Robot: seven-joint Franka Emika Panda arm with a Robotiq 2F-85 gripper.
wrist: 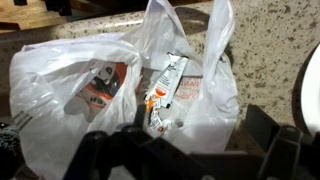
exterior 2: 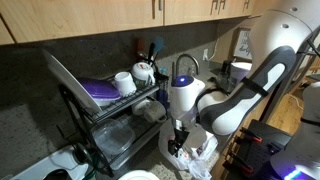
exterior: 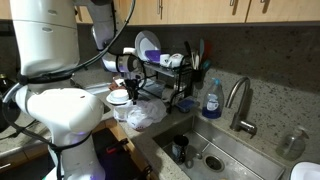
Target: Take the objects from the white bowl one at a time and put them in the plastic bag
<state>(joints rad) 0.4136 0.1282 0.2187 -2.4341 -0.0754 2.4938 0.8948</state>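
Closest to us in the wrist view are the dark fingers (wrist: 108, 152) of the gripper (wrist: 185, 150). They are spread wide, and we see nothing clamped between them. They hang just above the open mouth of the plastic bag (wrist: 60, 100). Inside the bag we see an orange-and-white packet (wrist: 163, 95) standing on end, with a second printed packet (wrist: 103, 85) to its left. In both exterior views the gripper (exterior 2: 180, 135) points straight down at the crumpled bag (exterior 2: 192, 160).

We make out the white bowl (exterior: 118, 98) just beside the bag on the counter, but we cannot tell what is in it.

The bag sits on a speckled granite counter (wrist: 250, 30). A steel sink (exterior: 215, 150) with a curved faucet (exterior: 240, 105) lies near it. A blue soap bottle (exterior: 211, 98) stands at the sink's edge. A black dish rack (exterior 2: 100, 115) holds a purple plate (exterior: 148, 45) and a white mug (exterior 2: 124, 82), under wooden cabinets (exterior: 200, 10).
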